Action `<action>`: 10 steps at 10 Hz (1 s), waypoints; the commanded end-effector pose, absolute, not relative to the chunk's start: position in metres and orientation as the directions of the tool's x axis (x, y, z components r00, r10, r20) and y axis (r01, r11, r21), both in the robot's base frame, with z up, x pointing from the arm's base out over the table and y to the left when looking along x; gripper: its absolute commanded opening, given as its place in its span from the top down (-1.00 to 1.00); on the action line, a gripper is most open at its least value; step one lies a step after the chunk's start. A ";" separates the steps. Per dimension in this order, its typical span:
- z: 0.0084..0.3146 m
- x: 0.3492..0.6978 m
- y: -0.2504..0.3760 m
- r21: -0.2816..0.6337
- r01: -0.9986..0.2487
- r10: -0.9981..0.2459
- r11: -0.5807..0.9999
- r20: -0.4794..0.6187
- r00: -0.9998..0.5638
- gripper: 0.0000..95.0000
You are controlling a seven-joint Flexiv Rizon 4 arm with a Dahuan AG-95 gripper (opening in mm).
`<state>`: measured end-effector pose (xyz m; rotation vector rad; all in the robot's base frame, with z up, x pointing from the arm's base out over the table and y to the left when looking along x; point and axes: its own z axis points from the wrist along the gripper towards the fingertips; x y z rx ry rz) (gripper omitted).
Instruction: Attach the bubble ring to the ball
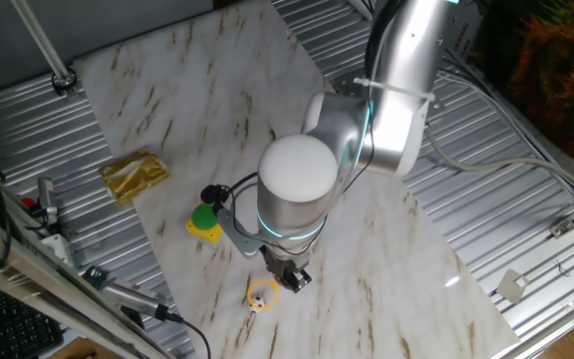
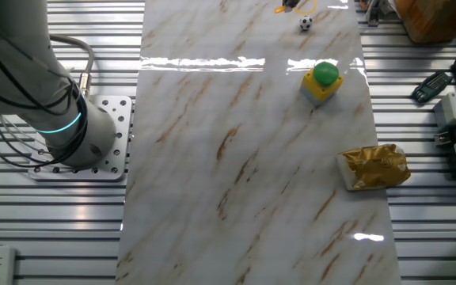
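Gripper (image 1: 289,274), its fingers nearly closed, hangs just beside the thin yellow-orange plastic bubble ring (image 1: 261,295) on the marble desk (image 1: 217,120), near the tiny black-and-white ball (image 2: 305,23), ring lying toward the desk's edge.

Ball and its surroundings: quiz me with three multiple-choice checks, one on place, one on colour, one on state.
1. Which lies nearest the ball?
A. the gold packet
B. the yellow button box
C. the white power strip

2. What colour is the round button on the box?
A. red
B. blue
C. green

3. How is the ball sitting?
A. on top of the button box
B. on the marble board
C. off the board, on the metal slats

Answers: 1 B, the box sits just down the board from the ball. 2 C, both views show it green. 3 B, it rests on the marble near the far edge.
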<state>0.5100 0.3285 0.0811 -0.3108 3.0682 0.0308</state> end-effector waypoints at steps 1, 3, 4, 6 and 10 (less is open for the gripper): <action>0.078 0.511 0.327 0.013 -0.204 -0.202 0.979 -0.061 -0.977 1.00; 0.073 0.513 0.326 0.012 -0.206 -0.205 0.978 -0.058 -0.977 1.00; 0.069 0.514 0.326 0.009 -0.209 -0.208 0.978 -0.056 -0.976 1.00; 0.061 0.514 0.328 0.008 -0.208 -0.207 0.978 -0.057 -0.977 1.00; 0.050 0.516 0.331 0.004 -0.208 -0.207 0.978 -0.058 -0.977 1.00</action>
